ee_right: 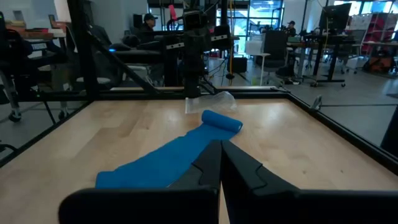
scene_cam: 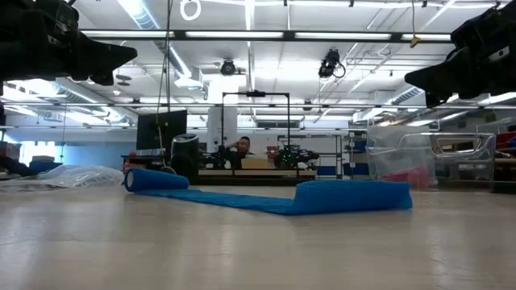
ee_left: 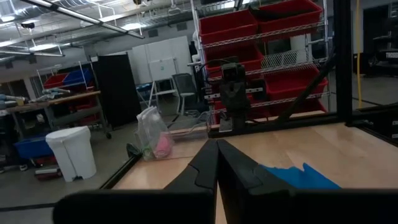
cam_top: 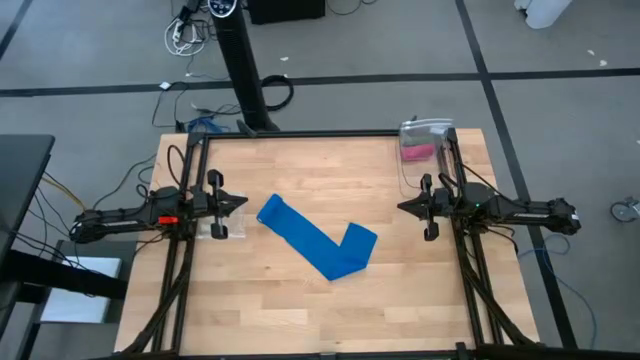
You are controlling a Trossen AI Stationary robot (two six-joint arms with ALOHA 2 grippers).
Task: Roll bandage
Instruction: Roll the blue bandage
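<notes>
Two dark arms hang above the wooden table (cam_top: 300, 300), one at each side, and neither touches anything. The left gripper (cam_top: 243, 204) is raised at the table's left edge, its jaws pressed together and empty; its fingers (ee_left: 214, 168) meet in a closed wedge in its own wrist view. The right gripper (cam_top: 402, 207) is raised at the right edge, pointing inward, with its jaws likewise closed on nothing.

The bandage (cam_top: 315, 243) lies flat on the table between the two grippers, well apart from both. It is a bright blue strip running diagonally; the end nearer the left arm is wound into a small roll (ee_right: 222, 121), and the other end is folded back on itself in a bend (cam_top: 355, 250) nearer the right arm.

A clear plastic bag (cam_top: 422, 142) with something pink inside sits at the far right corner of the table.
</notes>
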